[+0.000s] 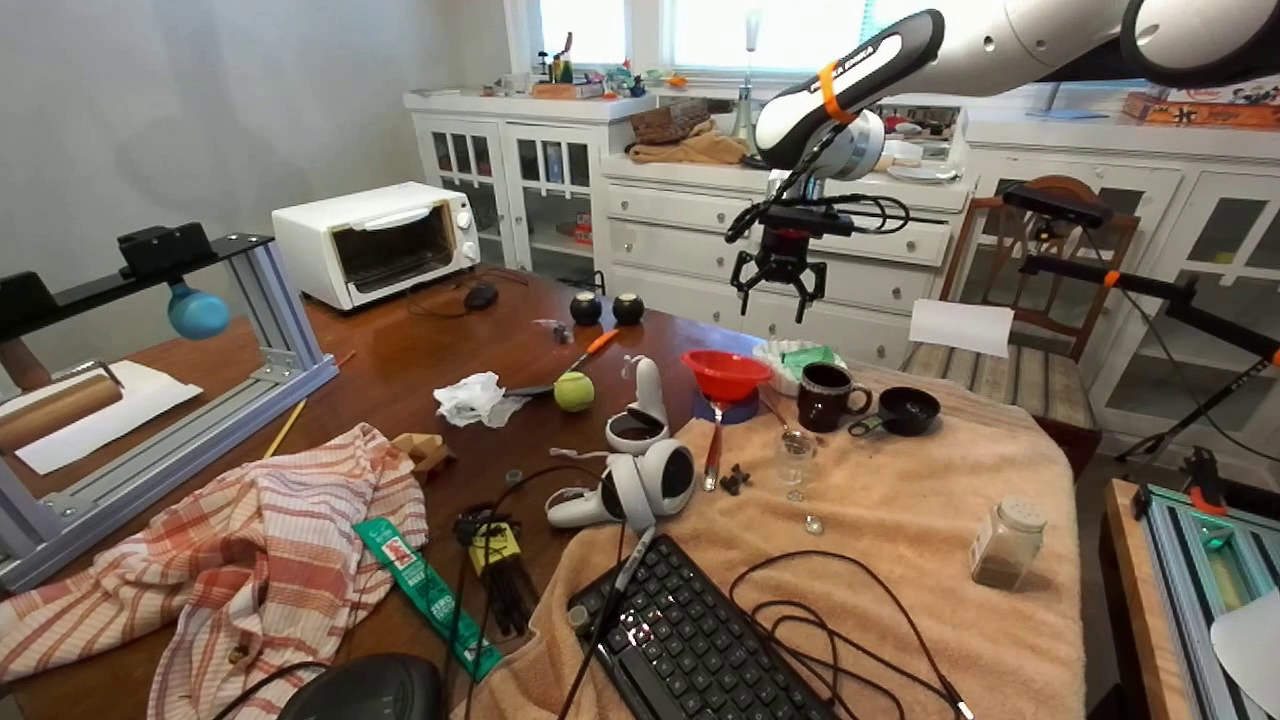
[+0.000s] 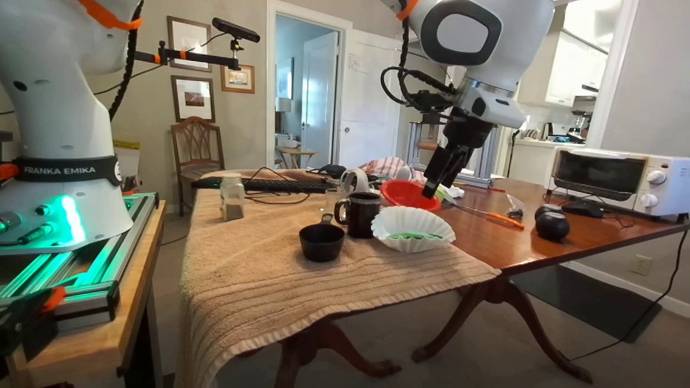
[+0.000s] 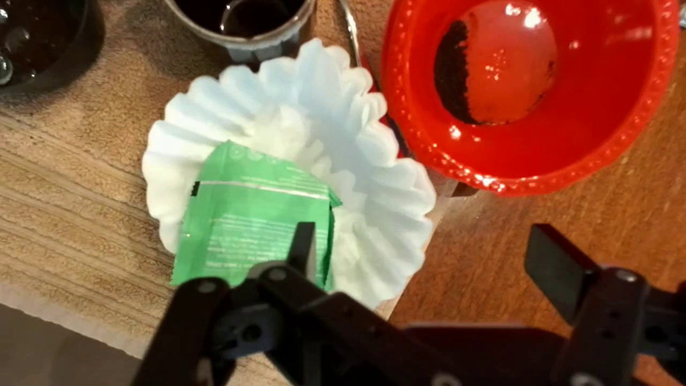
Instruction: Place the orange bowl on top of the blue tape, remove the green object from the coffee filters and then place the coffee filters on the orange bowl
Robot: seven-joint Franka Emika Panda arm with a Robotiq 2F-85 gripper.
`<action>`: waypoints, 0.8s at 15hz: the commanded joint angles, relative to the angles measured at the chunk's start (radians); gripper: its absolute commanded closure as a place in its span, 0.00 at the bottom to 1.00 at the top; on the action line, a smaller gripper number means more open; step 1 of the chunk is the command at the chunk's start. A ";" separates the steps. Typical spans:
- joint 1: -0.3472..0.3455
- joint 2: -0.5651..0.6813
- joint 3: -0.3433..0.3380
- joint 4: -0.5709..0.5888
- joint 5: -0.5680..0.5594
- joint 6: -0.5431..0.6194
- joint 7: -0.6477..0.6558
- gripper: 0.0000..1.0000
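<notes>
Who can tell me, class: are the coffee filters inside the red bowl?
No, the wrist view shows the coffee filters beside the red bowl, not in it.

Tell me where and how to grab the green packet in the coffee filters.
From above, with the open gripper, pinch the green packet by the edge facing the middle of the coffee filters. That edge seems lifted off the paper, while their fluted sides flare up around the packet; coming in low would probably crumple them.

I operate a white, rounded arm (image 1: 965, 60) with an orange strap (image 1: 832, 92), looped black cables (image 1: 743, 224) and a black two-fingered end effector (image 1: 772, 308); at nine o'clock in an exterior view, its black band (image 2: 70, 170) reads FRANKA EMIKA.
</notes>
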 commanded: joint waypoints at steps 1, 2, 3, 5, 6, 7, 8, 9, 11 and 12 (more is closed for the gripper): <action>-0.038 0.085 0.003 0.105 0.069 -0.070 0.018 0.00; -0.047 0.104 0.007 0.125 0.087 -0.074 0.019 0.04; -0.054 0.116 0.010 0.139 0.103 -0.076 0.022 0.09; -0.061 0.153 0.017 0.178 0.124 -0.086 0.033 0.30; -0.061 0.166 0.018 0.193 0.130 -0.091 0.038 0.37; -0.061 0.180 0.020 0.207 0.134 -0.096 0.044 0.37; -0.061 0.192 0.022 0.221 0.136 -0.102 0.052 0.39; -0.061 0.204 0.023 0.234 0.136 -0.106 0.060 0.39; -0.063 0.215 0.024 0.247 0.136 -0.114 0.073 0.30; -0.068 0.201 0.023 0.231 0.145 -0.101 0.072 0.21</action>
